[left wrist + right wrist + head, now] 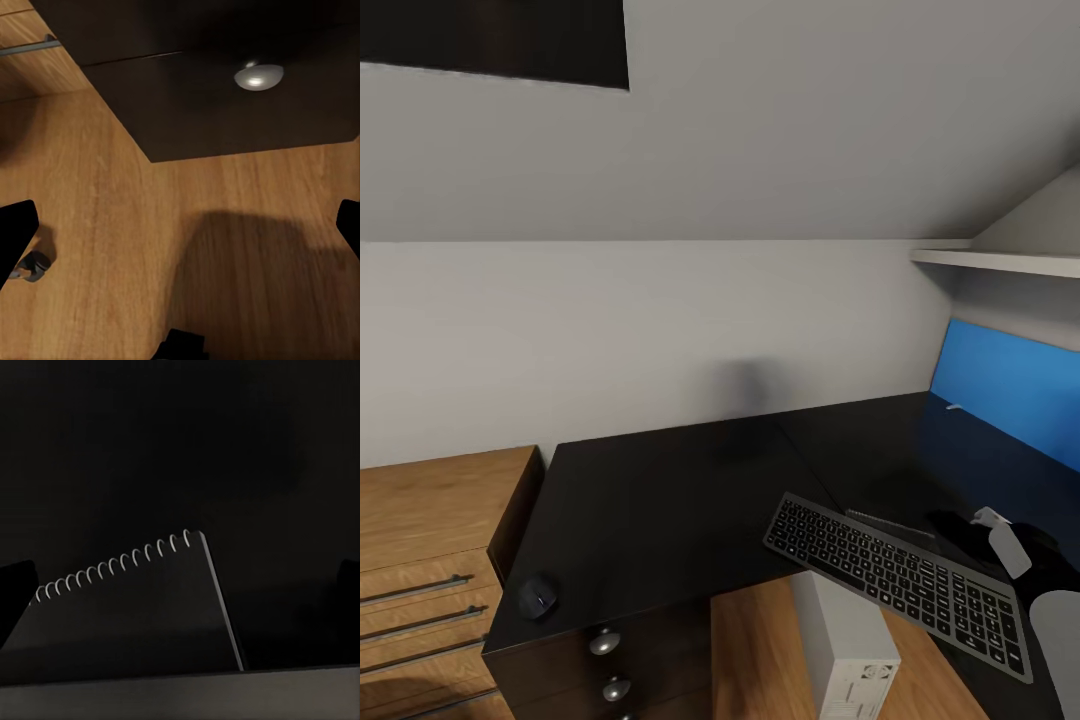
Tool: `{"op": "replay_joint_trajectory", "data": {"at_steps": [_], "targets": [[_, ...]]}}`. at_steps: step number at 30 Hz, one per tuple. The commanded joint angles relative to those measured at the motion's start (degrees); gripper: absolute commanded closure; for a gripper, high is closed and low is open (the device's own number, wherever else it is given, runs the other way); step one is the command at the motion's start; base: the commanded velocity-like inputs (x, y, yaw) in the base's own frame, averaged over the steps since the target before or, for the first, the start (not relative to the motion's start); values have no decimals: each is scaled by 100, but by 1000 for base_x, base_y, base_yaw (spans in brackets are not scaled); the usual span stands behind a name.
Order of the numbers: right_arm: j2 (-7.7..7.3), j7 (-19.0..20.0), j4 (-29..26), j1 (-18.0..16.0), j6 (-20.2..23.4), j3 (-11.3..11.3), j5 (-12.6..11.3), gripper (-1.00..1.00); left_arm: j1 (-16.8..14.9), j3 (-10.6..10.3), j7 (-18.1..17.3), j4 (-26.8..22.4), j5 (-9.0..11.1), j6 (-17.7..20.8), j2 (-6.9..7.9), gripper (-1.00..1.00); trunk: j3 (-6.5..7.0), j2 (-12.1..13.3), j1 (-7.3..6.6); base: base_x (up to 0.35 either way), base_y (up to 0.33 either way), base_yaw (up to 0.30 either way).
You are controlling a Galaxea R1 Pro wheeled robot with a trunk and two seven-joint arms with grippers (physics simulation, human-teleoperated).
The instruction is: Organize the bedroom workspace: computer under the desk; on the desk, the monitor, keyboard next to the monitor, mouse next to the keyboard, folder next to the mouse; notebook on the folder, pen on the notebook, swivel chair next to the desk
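Note:
The grey keyboard (895, 578) sits tilted at the black desk's (660, 500) front right, the middle of its near long side jutting past the edge above the floor. Behind it shows the spiral edge of a black notebook (890, 522), which the right wrist view shows lying on the dark desktop (135, 607). My right gripper (180, 585) hovers over it, open, fingers (15, 589) wide apart. A dark mouse (538, 597) rests on the desk's front left corner. The white computer (850, 655) stands under the desk. The blue monitor screen (1010, 385) is at the right. My left gripper (180, 232) is open above the wood floor.
A wooden dresser (430, 560) with bar handles stands left of the desk. The desk's black drawers carry round silver knobs (604, 641), one in the left wrist view (259, 75). A white shelf (1000, 262) juts out above the monitor. The grey wall is close behind the desk.

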Motion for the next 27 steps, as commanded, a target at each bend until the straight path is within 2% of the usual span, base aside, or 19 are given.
{"op": "replay_joint_trajectory", "data": {"at_steps": [1, 27], "targets": [[2, 4, -6, -4, 30, -25, -12, -100, -5, -40, 38, 1, 34, -18, 2, -100, -6, -4, 0, 0, 0, 0], [-7, -30, 22, -4, 54, -22, 8, -100, -5, -10, 47, 1, 47, -18, 3, -100, -6, -4, 0, 42, 0, 0]]}}
